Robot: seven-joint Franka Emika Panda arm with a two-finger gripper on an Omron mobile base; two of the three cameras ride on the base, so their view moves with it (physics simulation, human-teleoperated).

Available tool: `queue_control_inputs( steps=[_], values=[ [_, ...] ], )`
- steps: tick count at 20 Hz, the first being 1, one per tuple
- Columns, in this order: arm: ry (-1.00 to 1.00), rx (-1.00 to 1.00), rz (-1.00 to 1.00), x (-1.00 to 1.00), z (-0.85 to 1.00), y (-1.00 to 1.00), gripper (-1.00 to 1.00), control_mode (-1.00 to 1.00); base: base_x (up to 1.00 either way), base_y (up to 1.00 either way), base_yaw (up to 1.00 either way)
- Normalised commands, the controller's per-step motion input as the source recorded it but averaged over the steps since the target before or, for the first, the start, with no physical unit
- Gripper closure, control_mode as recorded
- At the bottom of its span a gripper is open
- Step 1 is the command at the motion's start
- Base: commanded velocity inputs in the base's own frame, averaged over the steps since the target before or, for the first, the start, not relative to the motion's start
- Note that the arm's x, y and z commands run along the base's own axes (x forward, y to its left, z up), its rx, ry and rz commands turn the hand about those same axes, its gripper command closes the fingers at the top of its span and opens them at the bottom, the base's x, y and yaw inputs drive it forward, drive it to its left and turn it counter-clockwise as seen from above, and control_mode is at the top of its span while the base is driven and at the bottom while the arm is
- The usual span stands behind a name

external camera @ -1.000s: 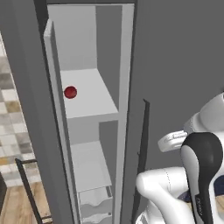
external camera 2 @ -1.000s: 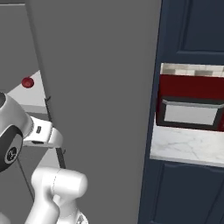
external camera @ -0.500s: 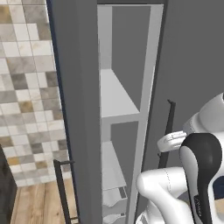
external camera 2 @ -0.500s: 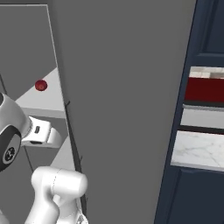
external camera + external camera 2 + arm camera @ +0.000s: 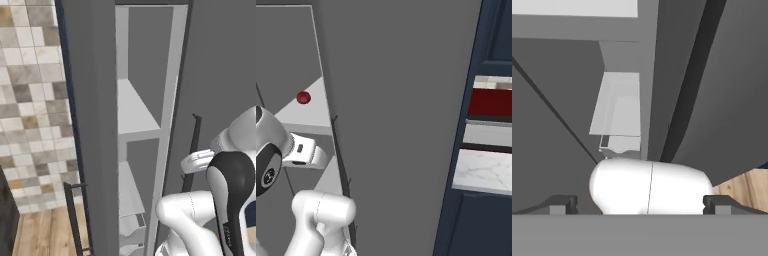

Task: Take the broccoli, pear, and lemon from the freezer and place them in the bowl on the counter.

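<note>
— One change, and it is the base's, not the food's: both base views have swung since a second ago. In the left base view the tiled wall [image 5: 30, 100] has slid in and the door [image 5: 90, 125] now stands between the camera and most of the freezer [image 5: 145, 65].

— So the pear didn't roll away?

— No. It was on the upper shelf [image 5: 132, 112] in that view a second ago, and the door's edge now covers that spot. From the right base view the pear [image 5: 303, 97] sits on the same pale shelf, just nearer the middle of the picture, while the counter [image 5: 483, 172] and the red appliance [image 5: 491, 102] have drifted off to the right.

— And the claw?

— The gripper [image 5: 639, 205] is spread wide with nothing between its tips. It looks down past the lower drawer [image 5: 619, 112], from above the level of the pear's shelf.

— What does that mean for the job?

— My reading: the robot is lining itself up with the open compartment, and no item has been picked yet. The pear looks the likeliest first target. The hand will have to come down to shelf height and clear the door's edge on the way in.
</note>
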Motion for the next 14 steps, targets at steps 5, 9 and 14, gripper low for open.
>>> queue_control_inputs(
  steps=[5,9,14],
  values=[
    [0.00,0.00,0.00,0.00,0.00,0.00,-1.00,1.00,0.02,0.64,0.07],
    [0.00,0.00,0.00,0.00,0.00,0.00,-1.00,1.00,0.05,0.54,0.07],
    [0.00,0.00,0.00,0.00,0.00,0.00,-1.00,1.00,0.00,0.12,0.02]
  ],
)
